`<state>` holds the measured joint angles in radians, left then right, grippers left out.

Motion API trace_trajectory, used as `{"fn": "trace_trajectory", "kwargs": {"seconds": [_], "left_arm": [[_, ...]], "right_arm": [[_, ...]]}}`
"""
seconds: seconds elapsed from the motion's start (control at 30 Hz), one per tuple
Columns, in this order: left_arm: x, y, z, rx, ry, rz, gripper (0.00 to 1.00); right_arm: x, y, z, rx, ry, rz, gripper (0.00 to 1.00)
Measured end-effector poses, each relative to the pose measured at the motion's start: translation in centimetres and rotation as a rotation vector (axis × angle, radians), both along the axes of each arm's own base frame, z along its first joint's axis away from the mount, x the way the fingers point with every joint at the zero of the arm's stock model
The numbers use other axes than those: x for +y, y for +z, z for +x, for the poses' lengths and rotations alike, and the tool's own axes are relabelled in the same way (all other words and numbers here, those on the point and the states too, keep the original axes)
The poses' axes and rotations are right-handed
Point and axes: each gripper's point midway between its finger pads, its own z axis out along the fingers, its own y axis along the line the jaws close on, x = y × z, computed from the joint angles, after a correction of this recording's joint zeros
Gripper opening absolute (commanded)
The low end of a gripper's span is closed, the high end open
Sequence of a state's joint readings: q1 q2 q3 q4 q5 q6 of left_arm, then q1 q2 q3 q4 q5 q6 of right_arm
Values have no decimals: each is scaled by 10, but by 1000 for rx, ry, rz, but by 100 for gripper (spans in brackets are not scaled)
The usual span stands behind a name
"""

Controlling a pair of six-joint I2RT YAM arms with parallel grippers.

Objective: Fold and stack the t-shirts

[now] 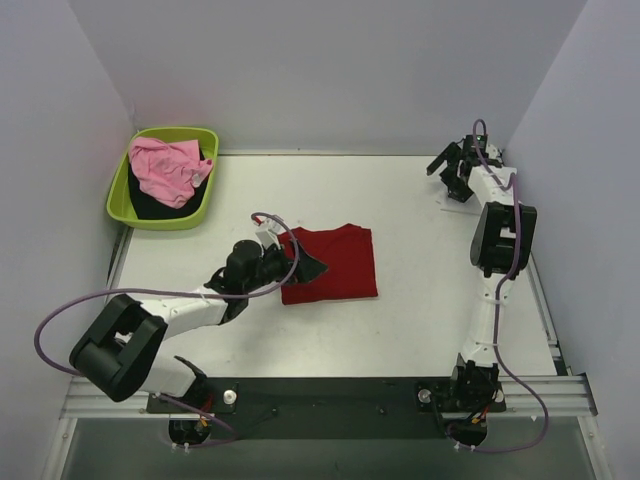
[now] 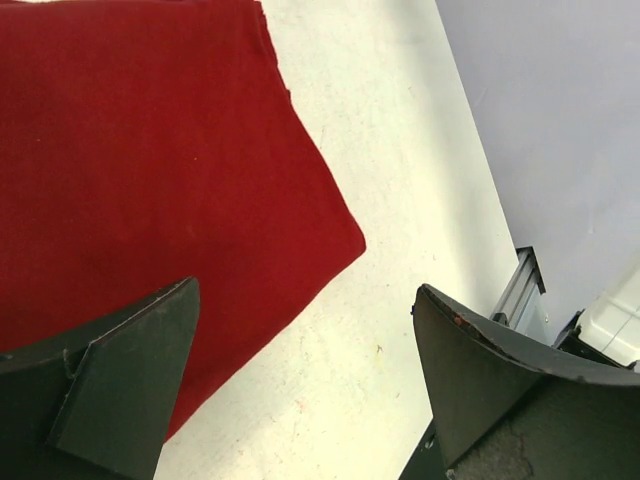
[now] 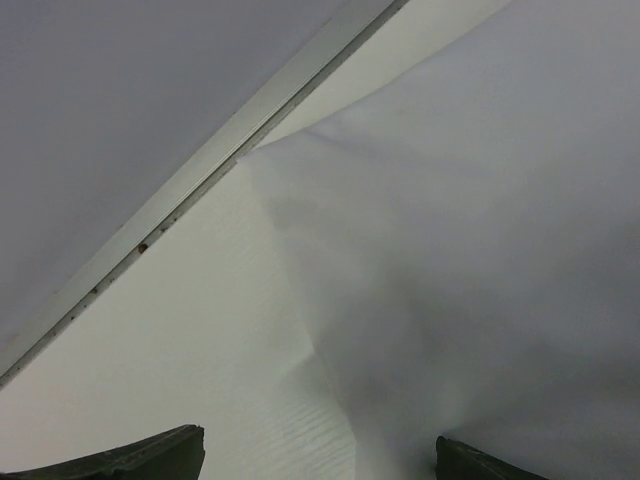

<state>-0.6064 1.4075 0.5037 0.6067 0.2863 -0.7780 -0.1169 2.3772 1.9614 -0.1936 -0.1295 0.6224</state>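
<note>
A deep red t-shirt (image 1: 338, 263) lies folded flat in the middle of the table. My left gripper (image 1: 300, 258) hovers open at its left edge. In the left wrist view one finger (image 2: 125, 385) is over the red cloth (image 2: 150, 150), the other (image 2: 500, 380) over bare table, and nothing is between them. My right gripper (image 1: 448, 172) is at the far right back, open. White cloth (image 3: 480, 250) with a soft fold fills the right wrist view, just beyond the open fingertips (image 3: 150, 455). A pink shirt (image 1: 166, 166) lies on a black one (image 1: 158, 206) in the tub.
The lime-green tub (image 1: 205, 190) stands at the back left corner. White walls close the table at the back and both sides. A metal rail (image 2: 520, 285) marks the table's near edge in the left wrist view.
</note>
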Motion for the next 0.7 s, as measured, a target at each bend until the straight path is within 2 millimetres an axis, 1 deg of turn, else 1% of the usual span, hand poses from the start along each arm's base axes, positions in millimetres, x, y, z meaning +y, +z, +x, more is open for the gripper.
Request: {"fn": "trace_trajectory", "kwargs": {"seconds": [0.1, 0.23, 0.43, 0.57, 0.7], "left_arm": [[3, 9, -1, -13, 7, -2, 97], [6, 13, -2, -16, 20, 1, 98], [11, 18, -5, -15, 35, 7, 97], [13, 21, -6, -15, 42, 10, 97], [15, 24, -9, -14, 43, 12, 97]], "right_arm": [[5, -4, -5, 22, -13, 48, 100], [8, -5, -11, 17, -44, 99, 100], [15, -6, -46, 58, -86, 154, 100], [22, -8, -72, 79, -106, 181, 100], [30, -8, -88, 83, -109, 191, 100]]}}
